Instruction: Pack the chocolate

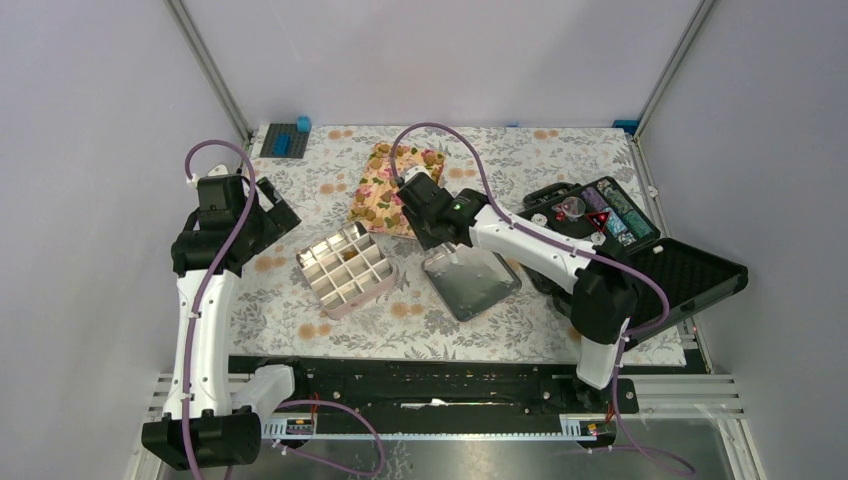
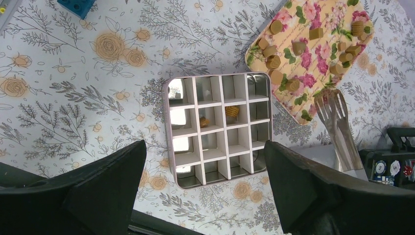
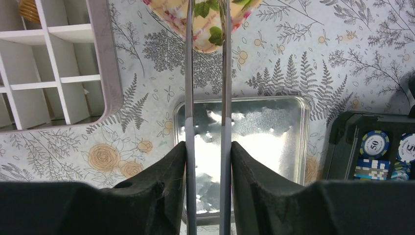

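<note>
- Golden-brown chocolate (image 2: pixel 274 62) lies mostly on the flowered tray (image 2: pixel 306 58); two pieces sit in the divided tin (image 2: pixel 169 147).
- Right end effector (image 3: pixel 207 149) clenches tongs (image 3: pixel 189 73), tips at the tray's edge; left end effector (image 2: pixel 204 147) hangs released.
- Next, likely: pinch one lump squarely and carry it to a free cell.

Golden-brown chocolate (image 2: pixel 273 61), pink-flowered yellowish tray (image 2: pixel 324 55), grey-leafed tablecloth (image 2: pixel 98 100) with seemingly orange roses
</note>
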Available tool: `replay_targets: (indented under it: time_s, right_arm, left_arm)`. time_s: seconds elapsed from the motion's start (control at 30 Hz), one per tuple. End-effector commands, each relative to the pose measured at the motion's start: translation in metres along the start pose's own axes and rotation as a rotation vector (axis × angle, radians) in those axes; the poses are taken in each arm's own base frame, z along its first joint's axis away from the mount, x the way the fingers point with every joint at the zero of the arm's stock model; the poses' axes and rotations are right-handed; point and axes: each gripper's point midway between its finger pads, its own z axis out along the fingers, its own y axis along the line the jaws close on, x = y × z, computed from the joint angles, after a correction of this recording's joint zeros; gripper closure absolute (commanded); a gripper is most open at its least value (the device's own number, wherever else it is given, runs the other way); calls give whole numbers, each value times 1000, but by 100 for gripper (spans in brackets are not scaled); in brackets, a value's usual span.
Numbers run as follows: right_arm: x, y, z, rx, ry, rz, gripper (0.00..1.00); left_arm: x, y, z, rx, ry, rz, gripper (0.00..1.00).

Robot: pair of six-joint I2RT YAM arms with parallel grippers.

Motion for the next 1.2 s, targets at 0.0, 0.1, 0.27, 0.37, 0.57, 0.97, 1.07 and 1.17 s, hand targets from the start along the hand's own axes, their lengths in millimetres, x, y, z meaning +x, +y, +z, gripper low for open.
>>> replay_targets:
  time_s: [0.0,0.1,0.27,0.37,0.57,0.97,1.07,1.17]
  right_arm:
    - [-23,7,0,-25,-68,20,57]
    - [-25,10,6,-33,-62,19,54]
    - [-26,15,16,-40,-49,11,52]
    - [-26,18,21,-47,-42,7,52]
    - [-24,23,29,-62,-31,0,51]
    - [-21,28,49,-66,-4,-2,52]
    - [-21,28,48,-70,-5,0,55]
    - [-23,28,46,-68,-10,1,62]
  left_arm:
    - [-10,-6,-4,28,-36,-3,1]
    - [-11,-6,-5,30,-40,0,1]
    - [-10,-5,-3,24,-34,2,1]
    - [-10,-5,-2,20,-32,0,1]
    - [-10,-4,1,17,-29,-1,1]
    - [-9,-3,6,8,-25,6,1]
    - [-8,-3,7,9,-22,6,1]
    - [-9,-4,6,13,-22,7,1]
